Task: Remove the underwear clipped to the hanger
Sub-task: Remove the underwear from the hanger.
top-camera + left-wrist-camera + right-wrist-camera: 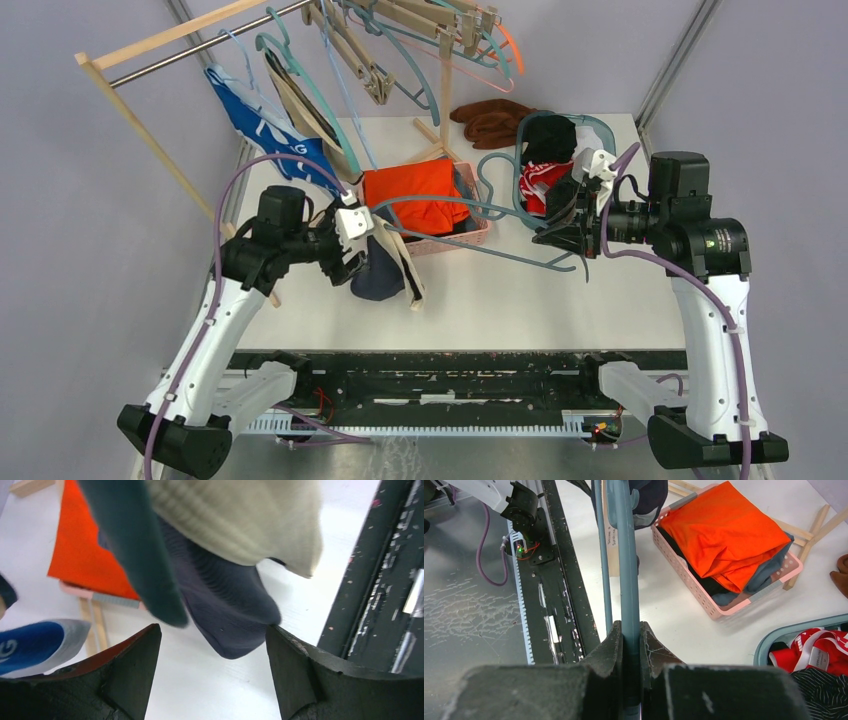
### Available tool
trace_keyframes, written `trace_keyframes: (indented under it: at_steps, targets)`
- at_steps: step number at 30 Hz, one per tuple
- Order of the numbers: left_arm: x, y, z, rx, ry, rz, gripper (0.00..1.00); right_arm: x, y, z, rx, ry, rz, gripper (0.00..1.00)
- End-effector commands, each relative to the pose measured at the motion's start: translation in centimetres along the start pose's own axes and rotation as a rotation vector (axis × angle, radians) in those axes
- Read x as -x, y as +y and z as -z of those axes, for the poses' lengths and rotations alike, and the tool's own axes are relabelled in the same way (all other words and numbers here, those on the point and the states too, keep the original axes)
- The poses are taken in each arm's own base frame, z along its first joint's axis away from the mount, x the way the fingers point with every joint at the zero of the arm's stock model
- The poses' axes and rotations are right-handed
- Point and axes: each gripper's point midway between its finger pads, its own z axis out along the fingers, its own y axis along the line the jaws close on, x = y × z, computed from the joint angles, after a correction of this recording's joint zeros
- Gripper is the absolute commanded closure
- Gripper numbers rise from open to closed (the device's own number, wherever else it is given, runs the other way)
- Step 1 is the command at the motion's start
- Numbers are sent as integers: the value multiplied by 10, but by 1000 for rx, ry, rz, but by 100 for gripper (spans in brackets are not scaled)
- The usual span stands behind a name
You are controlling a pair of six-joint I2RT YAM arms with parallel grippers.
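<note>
The teal hanger (pixel 628 570) is pinched by the right tool (pixel 629 630) and held out, so the navy underwear (pixel 225 615), hanging centre-left in the overhead view over the worktop (pixel 500 290), is framed by the spread left tool (pixel 214 630) for tugging free.

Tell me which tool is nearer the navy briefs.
Left. The left tool, open, is right at the navy briefs; the right tool is far off, shut on the hanger.
</note>
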Motion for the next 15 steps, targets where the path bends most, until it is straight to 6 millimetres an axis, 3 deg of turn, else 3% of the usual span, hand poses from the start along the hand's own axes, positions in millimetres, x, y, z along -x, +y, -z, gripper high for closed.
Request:
trace_keyframes:
  at_steps: [1, 9, 15]
  targets:
    - [27, -9, 1, -77, -159, -48, 16, 14, 5, 0, 30, -56, 38, 99]
    - [0, 9, 14, 38, -38, -64, 16, 18, -2, 1, -3, -46, 38, 99]
    - [34, -16, 16, -89, -206, -12, 15, 20, -2, 0, 9, -60, 23, 99]
